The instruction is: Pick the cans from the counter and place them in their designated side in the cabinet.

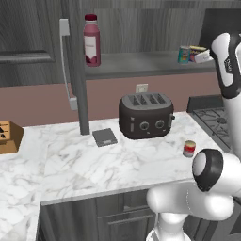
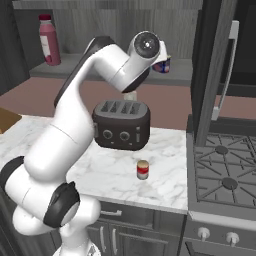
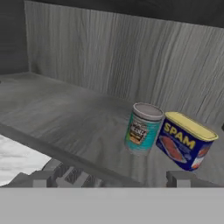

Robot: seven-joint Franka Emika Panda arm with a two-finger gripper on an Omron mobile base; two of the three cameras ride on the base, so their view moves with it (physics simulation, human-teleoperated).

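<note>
Gripper (image 3: 109,179) released, holding nothing. Teal can (image 3: 142,128) sits on the cabinet shelf (image 3: 65,118), touching the tin (image 3: 186,140). Red can (image 1: 189,148) is still on the counter (image 1: 94,164), right of the toaster (image 1: 145,115). The fingers are already well clear of the teal can.

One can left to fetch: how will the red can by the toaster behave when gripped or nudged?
The red can looks stiff and squat, standing upright on the counter, so probably stable. Its round smooth wall may slip or, if tipped, roll. It looks small, likely light.
</note>
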